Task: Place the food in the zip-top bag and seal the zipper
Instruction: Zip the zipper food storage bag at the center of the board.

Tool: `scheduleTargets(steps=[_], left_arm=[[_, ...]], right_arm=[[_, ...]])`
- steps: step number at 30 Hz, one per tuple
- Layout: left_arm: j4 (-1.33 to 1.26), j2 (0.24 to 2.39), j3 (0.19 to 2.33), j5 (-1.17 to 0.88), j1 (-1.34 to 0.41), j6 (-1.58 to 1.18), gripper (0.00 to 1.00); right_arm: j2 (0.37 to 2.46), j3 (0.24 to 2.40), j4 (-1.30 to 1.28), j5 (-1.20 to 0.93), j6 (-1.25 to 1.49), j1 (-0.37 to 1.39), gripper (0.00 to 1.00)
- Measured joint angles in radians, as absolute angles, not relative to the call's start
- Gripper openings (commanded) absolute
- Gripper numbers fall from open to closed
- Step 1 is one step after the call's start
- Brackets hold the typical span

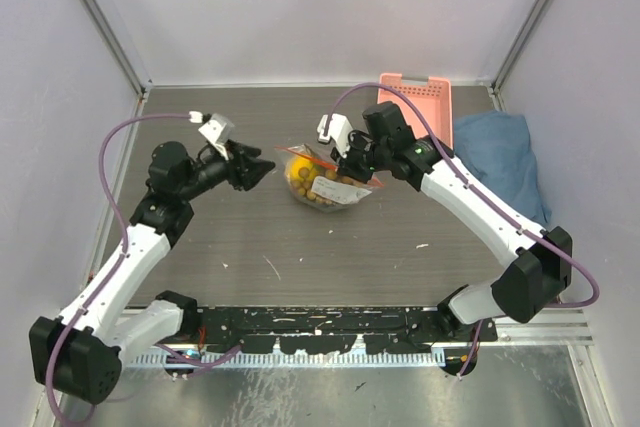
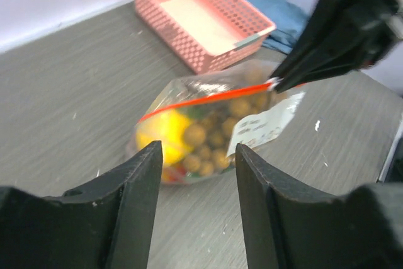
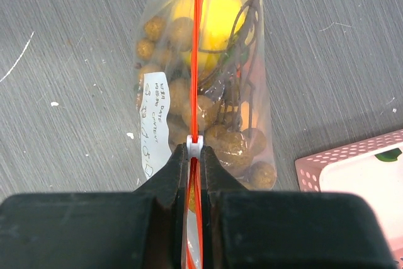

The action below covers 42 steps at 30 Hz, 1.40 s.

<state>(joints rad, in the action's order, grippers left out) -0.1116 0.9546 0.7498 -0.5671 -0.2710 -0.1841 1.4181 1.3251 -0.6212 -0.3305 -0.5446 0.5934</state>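
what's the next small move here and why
Probably bring the left pincer forward to pinch the free end of the zipper. It hangs open short of the zip-top bag, while the right pincer is shut on the zipper's other end and the food is inside; a brace should help sealing.

In the right wrist view the zipper (image 3: 196, 48) runs between the pinched fingers of the right end effector (image 3: 195, 150) and off the frame at 6 o'clock. The pink basket (image 3: 352, 171) is cropped at 4 o'clock, and the writing on the label (image 3: 156, 118) is illegible. In the left wrist view the spread left end effector (image 2: 196, 155) hides part of the zip-top bag (image 2: 208, 124). From above, the food (image 1: 315, 185) shows as a yellow item and small brown ones.
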Motion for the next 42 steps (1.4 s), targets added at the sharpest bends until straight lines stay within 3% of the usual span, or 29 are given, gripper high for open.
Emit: scheduleTargets(steps=[6,14,23,27,33,42], left_arm=[[-0.092,1.055,0.857,-0.622,-0.432,0.06,0.56],[0.008,1.218,0.963,-0.712,-0.485,0.389,0.6],[0.167,1.353,1.053,-0.749,-0.559,0.694,0.58],[0.214,1.391,1.069,-0.745,-0.57,0.752,0.47],[0.237,1.415,1.077,-0.722,-0.583,0.782,0.02],[0.191,1.35,1.004,-0.639,-0.603,0.727,0.0]], right_arm=[[1.414,1.312,-0.618,-0.344,-0.545,0.601,0.01],[1.396,1.295,-0.612,-0.354,-0.542,0.636,0.01],[1.385,1.275,-0.595,-0.373,-0.535,0.662,0.01],[1.378,1.268,-0.591,-0.379,-0.527,0.662,0.01],[1.37,1.262,-0.591,-0.377,-0.516,0.666,0.01],[1.339,1.217,-0.554,-0.355,-0.487,0.676,0.01]])
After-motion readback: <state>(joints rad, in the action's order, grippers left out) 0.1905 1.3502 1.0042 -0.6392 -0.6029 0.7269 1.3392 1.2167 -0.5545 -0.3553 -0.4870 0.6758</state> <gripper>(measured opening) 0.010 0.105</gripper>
